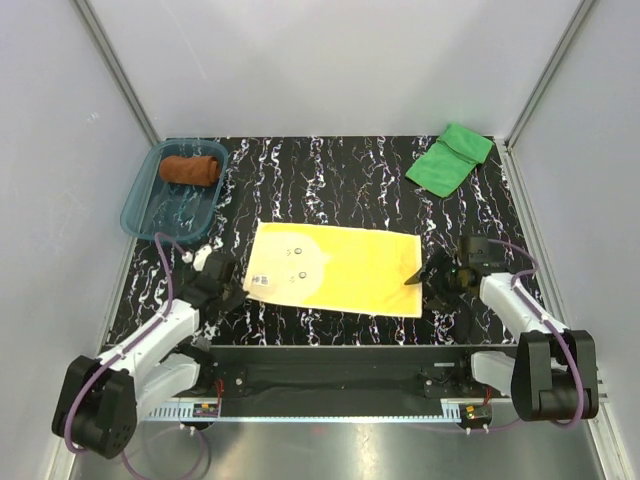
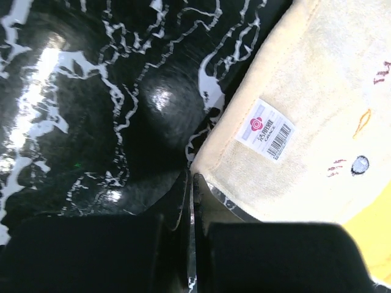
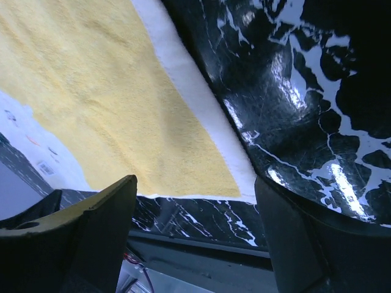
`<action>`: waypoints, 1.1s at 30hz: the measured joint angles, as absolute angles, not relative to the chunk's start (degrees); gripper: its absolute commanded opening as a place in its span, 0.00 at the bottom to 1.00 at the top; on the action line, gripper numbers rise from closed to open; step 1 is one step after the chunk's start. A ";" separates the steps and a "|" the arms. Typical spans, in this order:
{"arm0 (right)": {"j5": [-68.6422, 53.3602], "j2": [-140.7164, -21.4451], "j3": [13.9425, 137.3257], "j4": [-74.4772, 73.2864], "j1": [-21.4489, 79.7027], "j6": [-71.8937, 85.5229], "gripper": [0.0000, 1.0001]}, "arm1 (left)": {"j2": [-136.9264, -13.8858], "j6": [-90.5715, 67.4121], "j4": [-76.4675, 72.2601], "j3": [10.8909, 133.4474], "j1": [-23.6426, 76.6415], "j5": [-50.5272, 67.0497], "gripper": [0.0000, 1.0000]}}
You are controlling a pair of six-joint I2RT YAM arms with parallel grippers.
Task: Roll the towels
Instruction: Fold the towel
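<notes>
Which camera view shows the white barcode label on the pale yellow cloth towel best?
The left wrist view: the white barcode label on the pale yellow cloth towel is close, its bars and pink emblem distinct. The top view shows a tiny white patch; the right wrist view shows no readable label.

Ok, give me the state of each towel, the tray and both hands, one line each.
Rust-brown towel: rolled, lying in the tray.
Yellow towel: spread flat, not rolled.
Green towel: loosely folded, not rolled.
Teal tray: holds only the rust-brown towel.
Left hand: shut, tips at the yellow towel's corner.
Right hand: open, at the yellow towel's opposite edge.
</notes>
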State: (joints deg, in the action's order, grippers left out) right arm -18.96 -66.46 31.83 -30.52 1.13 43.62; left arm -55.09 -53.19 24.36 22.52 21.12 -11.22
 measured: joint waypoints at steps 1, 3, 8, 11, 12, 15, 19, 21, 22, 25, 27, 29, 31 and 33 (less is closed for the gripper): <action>-18.96 -66.48 30.74 -29.67 2.24 44.27 0.86 | -55.09 -52.60 24.40 22.52 20.05 -10.92 0.00; -18.79 -66.48 28.29 -28.29 4.29 45.65 0.86 | -55.09 -51.42 24.47 22.52 18.09 -10.28 0.00; -20.08 -65.89 26.35 -25.19 8.80 49.65 0.83 | -55.24 -48.34 24.45 22.52 13.72 -8.99 0.00; -20.03 -65.01 25.26 -23.40 10.83 51.44 0.79 | -55.24 -47.51 24.40 22.52 12.25 -8.45 0.00; -19.97 -64.45 24.80 -23.22 11.46 51.88 0.79 | -55.24 -47.29 24.38 22.52 11.99 -8.14 0.00; -18.52 -62.94 24.34 -24.08 12.45 52.38 0.69 | -55.24 -46.72 24.32 22.48 11.92 -7.46 0.00; -16.91 -60.95 23.68 -26.63 12.64 52.58 0.54 | -55.24 -46.33 24.32 22.48 11.92 -7.20 0.00; -16.82 -59.90 22.70 -26.65 13.13 52.86 0.49 | -55.24 -46.30 24.32 22.48 11.92 -7.18 0.00; -16.84 -59.66 22.15 -26.65 13.47 53.08 0.49 | -55.24 -46.30 24.29 22.48 11.92 -7.16 0.00; -16.95 -59.70 21.78 -26.55 15.09 53.80 0.46 | -55.24 -46.30 24.18 22.39 11.92 -6.98 0.00; -16.86 -60.05 21.80 -26.55 16.12 53.95 0.43 | -55.24 -46.28 24.23 22.37 11.92 -6.81 0.00; -16.67 -60.64 21.98 -26.55 16.64 54.08 0.41 | -55.24 -46.28 24.23 22.37 11.92 -6.72 0.00; -16.45 -61.47 22.39 -26.57 16.93 54.06 0.34 | -55.24 -46.30 24.23 22.37 11.92 -6.63 0.00; -16.08 -62.30 22.68 -26.61 17.12 54.24 0.29 | -55.24 -46.30 24.21 22.37 11.92 -6.61 0.00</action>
State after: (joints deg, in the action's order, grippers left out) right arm -16.08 -62.30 22.68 -26.61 17.12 54.24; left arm -55.24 -46.30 24.21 22.37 11.92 -6.61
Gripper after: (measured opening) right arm 0.343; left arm 0.012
